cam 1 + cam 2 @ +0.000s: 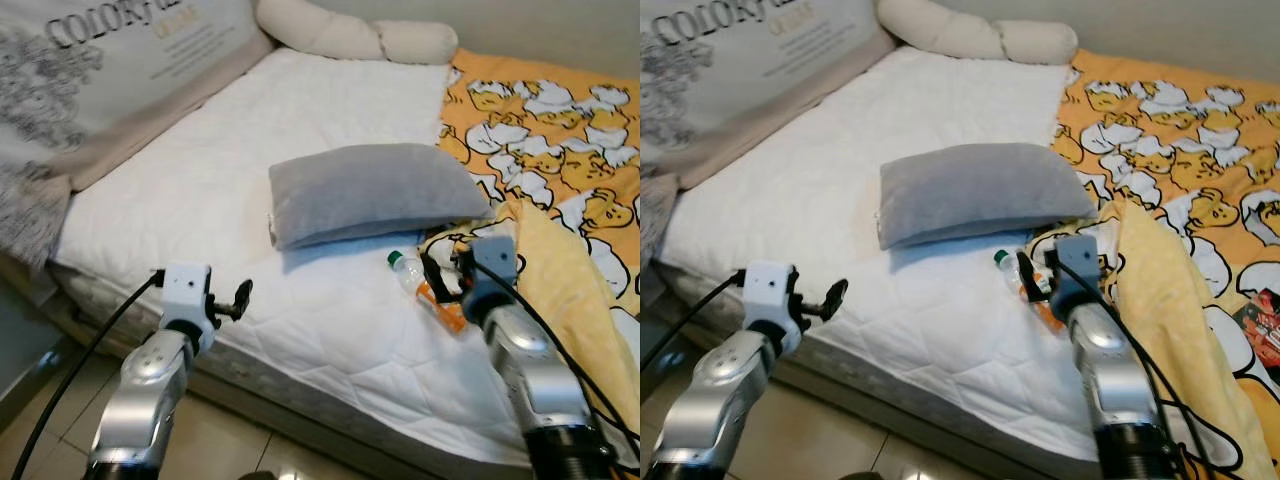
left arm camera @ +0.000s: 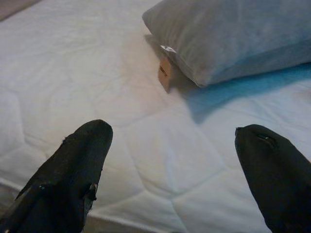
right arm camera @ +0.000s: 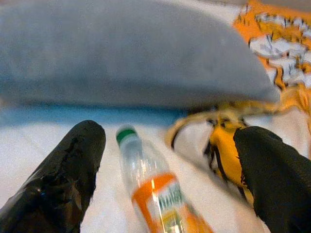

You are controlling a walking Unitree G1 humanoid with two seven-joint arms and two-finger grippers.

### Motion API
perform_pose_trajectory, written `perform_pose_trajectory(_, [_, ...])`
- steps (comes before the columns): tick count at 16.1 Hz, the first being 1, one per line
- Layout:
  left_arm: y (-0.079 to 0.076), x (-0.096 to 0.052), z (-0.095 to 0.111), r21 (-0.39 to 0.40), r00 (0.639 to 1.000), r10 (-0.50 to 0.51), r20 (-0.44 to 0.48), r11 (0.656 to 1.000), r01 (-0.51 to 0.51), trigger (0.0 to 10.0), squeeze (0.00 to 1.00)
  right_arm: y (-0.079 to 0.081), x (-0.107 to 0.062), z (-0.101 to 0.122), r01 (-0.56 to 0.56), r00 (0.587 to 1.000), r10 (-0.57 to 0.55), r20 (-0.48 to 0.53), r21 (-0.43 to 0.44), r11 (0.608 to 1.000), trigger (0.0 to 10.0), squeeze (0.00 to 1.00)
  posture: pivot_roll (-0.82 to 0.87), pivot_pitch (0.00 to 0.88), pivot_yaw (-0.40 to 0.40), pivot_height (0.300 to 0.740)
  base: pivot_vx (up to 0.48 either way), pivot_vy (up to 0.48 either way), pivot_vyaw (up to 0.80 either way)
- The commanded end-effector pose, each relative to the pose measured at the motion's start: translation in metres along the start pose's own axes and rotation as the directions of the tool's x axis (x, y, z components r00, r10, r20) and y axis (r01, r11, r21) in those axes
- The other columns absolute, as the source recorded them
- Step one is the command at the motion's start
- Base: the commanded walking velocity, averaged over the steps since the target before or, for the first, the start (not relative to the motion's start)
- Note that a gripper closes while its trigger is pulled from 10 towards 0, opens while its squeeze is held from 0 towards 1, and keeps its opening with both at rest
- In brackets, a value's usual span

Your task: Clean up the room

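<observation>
White quilted mattress (image 1: 330,330) covers the bed in front of the robot, with tiled floor (image 1: 220,440) below its near edge. Nearest, the left claw (image 1: 236,300) hangs over that edge with its fingers spread and nothing between them. The right claw (image 3: 165,179) is also spread wide and empty, poised over a plastic bottle (image 1: 425,288) with a green cap and orange label that lies on its side on the mattress; the bottle sits between the two fingers, seemingly not yet touched. Just beside it is the crumpled edge of a yellow cartoon blanket (image 1: 560,150), and just beyond lies a grey pillow (image 1: 370,190). Farther back rest a cream bolster (image 1: 350,35) and a printed cushion (image 1: 110,70). Tidying looks barely begun: bottle unpicked, blanket rumpled.
</observation>
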State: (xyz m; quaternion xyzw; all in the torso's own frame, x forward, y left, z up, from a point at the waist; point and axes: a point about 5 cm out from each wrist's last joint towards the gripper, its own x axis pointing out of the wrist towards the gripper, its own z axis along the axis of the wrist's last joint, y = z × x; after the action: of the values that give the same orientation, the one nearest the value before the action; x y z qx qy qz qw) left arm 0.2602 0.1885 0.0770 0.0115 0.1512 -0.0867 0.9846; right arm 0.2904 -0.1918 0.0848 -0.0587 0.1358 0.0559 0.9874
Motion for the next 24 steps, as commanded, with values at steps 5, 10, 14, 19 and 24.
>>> perform_pose_trajectory(5, [0.001,-0.008,0.010,0.192,0.998,-0.065,-0.004,0.979,0.065,10.0,0.00,-0.010,0.026,0.000,-0.113,0.982,0.079,-0.170,-0.197,0.974,10.0,0.00,-0.02,0.000,0.037,0.740,0.000,0.000,0.00])
perform_pose_trajectory(10, [-0.008,-0.021,0.012,0.282,0.971,-0.216,-0.103,0.930,0.237,10.0,0.00,-0.016,0.054,-0.009,-0.326,0.865,0.162,-0.475,-0.285,0.901,10.0,1.00,0.01,0.000,0.014,0.740,0.000,0.000,0.00])
perform_pose_trajectory(14, [-0.012,-0.029,0.005,0.292,0.958,-0.245,-0.151,0.915,0.280,10.0,0.00,-0.015,0.051,-0.029,-0.302,0.821,0.119,-0.559,-0.247,0.921,10.0,0.00,0.04,0.000,0.005,0.740,0.000,0.000,0.00])
perform_pose_trajectory(19, [-0.011,-0.036,0.001,0.287,0.953,-0.246,-0.177,0.913,0.289,10.0,0.00,-0.024,0.041,-0.052,-0.168,0.817,0.001,-0.576,-0.236,0.957,4.2,0.00,0.06,0.000,-0.002,0.740,0.000,0.000,0.00])
perform_pose_trajectory(24, [-0.009,-0.036,-0.004,0.268,0.935,-0.291,-0.201,0.902,0.338,10.0,0.00,-0.024,0.043,-0.050,-0.120,0.839,-0.003,-0.544,-0.191,0.974,0.0,0.00,0.05,0.000,0.013,0.740,0.000,0.000,0.00])
